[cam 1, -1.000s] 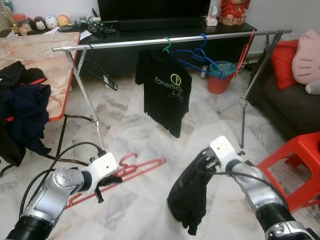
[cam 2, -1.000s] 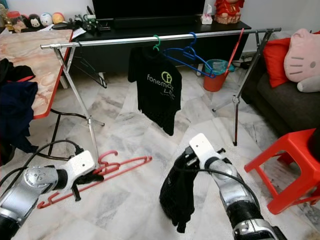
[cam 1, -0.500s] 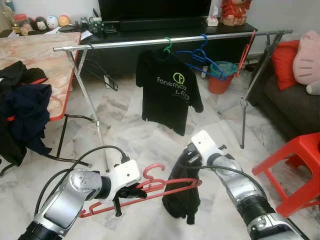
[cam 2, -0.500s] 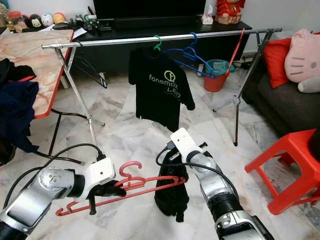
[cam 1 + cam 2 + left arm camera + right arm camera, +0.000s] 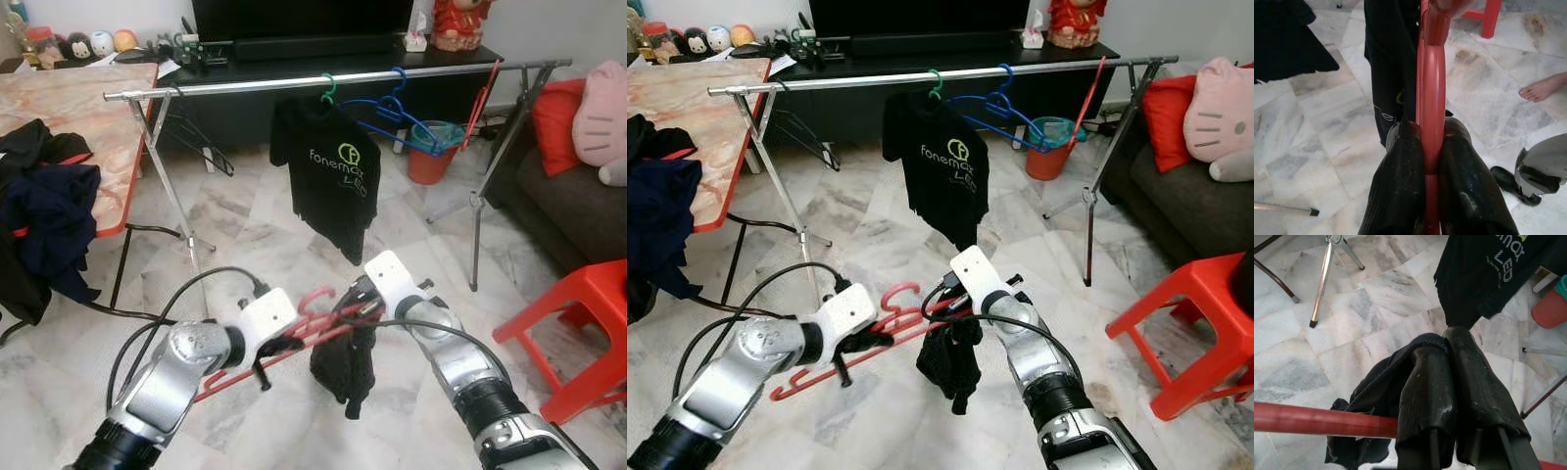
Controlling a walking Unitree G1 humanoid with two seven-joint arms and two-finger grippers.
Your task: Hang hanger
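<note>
My left gripper is shut on the upper bar of a red plastic hanger, held low over the floor; the left wrist view shows the fingers pinching that red bar. My right gripper is shut on a bunched black garment that hangs down from it. The hanger's far end reaches the garment at the right gripper; in the right wrist view the red bar crosses just beneath the pinched cloth. Behind stands a silver clothes rail.
On the rail hang a black T-shirt on a green hanger, blue hangers and a red one at the right end. A marble table with dark clothes is left, a red stool right. A person's bare foot is nearby.
My left gripper has carried the red hanger up and to the right, to the garment. My right gripper has shifted slightly left and up with the black garment.
</note>
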